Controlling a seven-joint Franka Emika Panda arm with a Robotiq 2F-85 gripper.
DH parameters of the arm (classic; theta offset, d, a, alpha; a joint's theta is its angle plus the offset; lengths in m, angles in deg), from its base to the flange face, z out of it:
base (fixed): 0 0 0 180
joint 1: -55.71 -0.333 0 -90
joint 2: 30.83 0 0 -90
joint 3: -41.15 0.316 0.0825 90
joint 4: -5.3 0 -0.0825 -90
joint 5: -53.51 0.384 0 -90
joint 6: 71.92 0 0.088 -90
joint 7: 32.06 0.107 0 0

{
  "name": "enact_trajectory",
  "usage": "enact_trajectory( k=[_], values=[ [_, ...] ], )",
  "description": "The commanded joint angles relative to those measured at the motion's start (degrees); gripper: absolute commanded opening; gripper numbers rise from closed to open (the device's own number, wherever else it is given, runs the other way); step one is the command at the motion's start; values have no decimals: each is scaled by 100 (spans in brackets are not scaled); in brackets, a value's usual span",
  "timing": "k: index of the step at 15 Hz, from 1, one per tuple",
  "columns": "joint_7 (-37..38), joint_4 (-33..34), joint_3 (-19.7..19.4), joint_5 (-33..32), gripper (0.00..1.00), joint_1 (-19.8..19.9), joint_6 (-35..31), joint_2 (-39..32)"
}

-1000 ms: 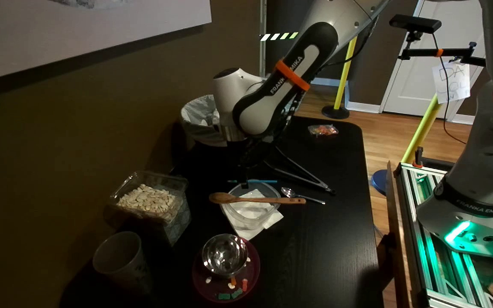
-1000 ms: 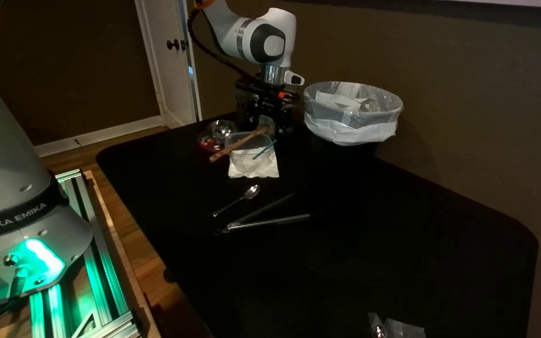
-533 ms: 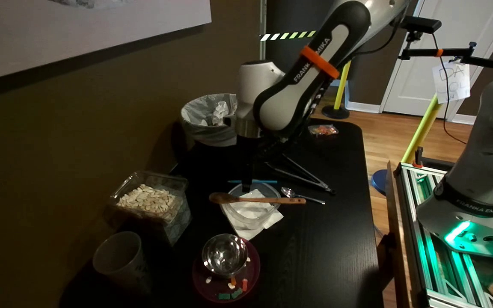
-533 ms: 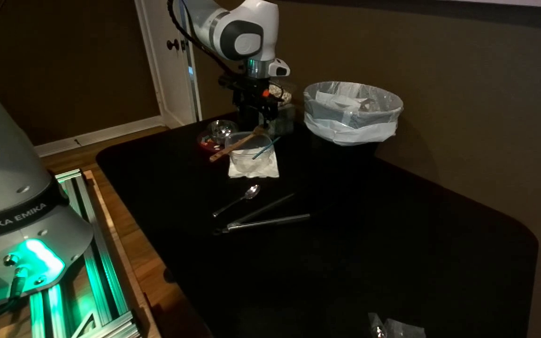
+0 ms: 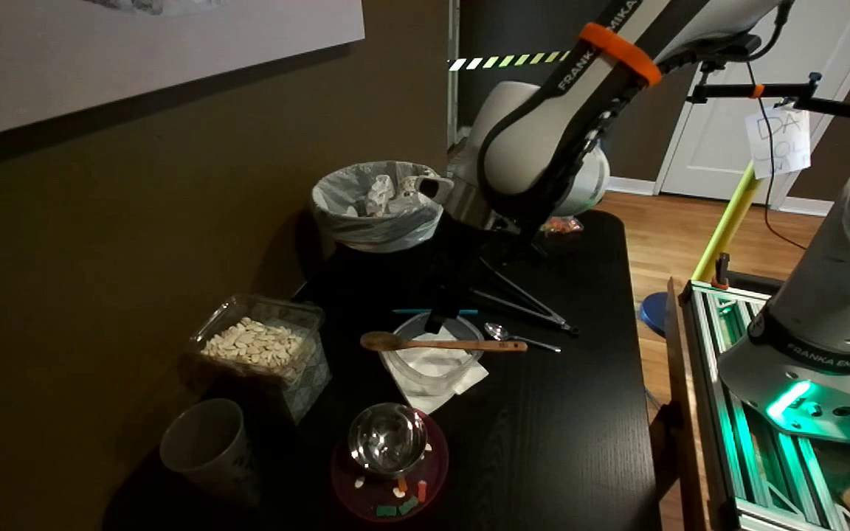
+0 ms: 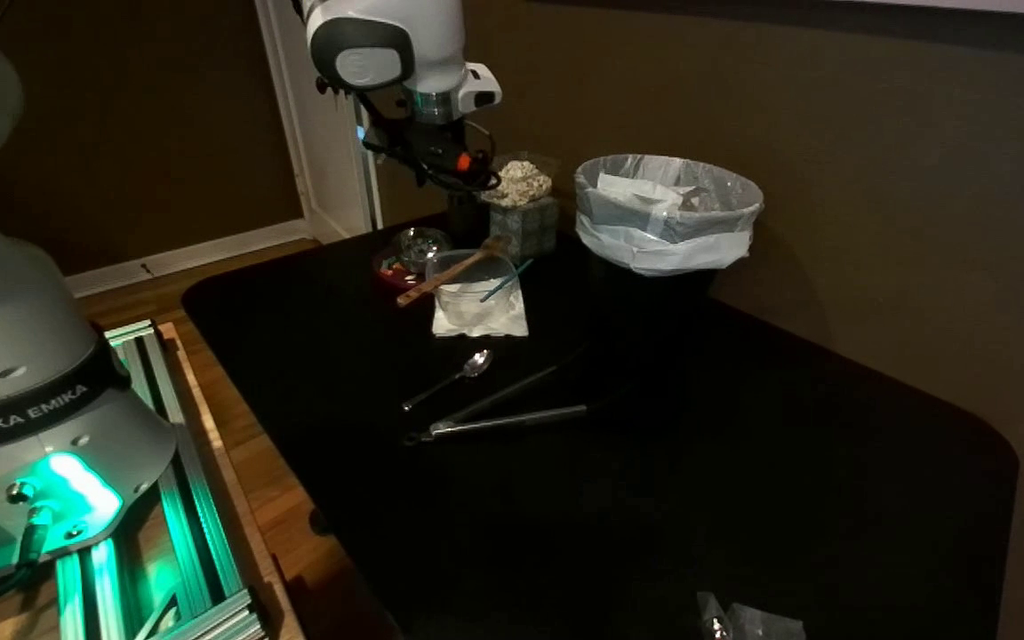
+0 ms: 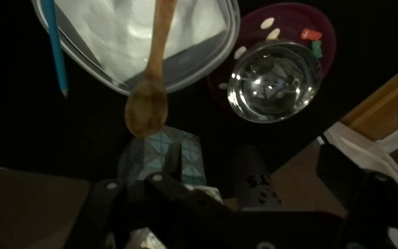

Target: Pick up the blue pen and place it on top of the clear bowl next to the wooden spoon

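The blue pen (image 7: 57,55) lies across one edge of the clear bowl's rim, with its tip out over the dark table. It also shows in both exterior views (image 5: 409,311) (image 6: 505,282). The clear bowl (image 7: 185,80) is whitish and stands on a white napkin (image 6: 512,327). The wooden spoon (image 7: 158,52) rests across the bowl beside the pen, its scoop beyond the rim. My gripper (image 7: 250,148) has its two fingers wide apart and nothing between them. In an exterior view the dark gripper (image 5: 440,308) hides the pen's middle; it is raised apart from the pen.
A tub of pale seeds (image 5: 311,380) and a cup (image 5: 207,450) stand by the wall. A shiny metal bowl (image 5: 388,442) sits on a dark red plate (image 5: 432,483). A metal spoon (image 6: 476,364), tongs (image 6: 512,420) and a lined bin (image 6: 668,222) are on the opposite side.
The arm has moved up and away from the pen and bowl, and the wrist has tilted. The pen, spoon and bowl stay in almost the same place. The seed tub is now uncovered.
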Motion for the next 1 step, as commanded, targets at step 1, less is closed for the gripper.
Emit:
enact_trajectory(
  k=[1],
  values=[
    [-259,5,274,223,100,157,-15,64]
  ],
)
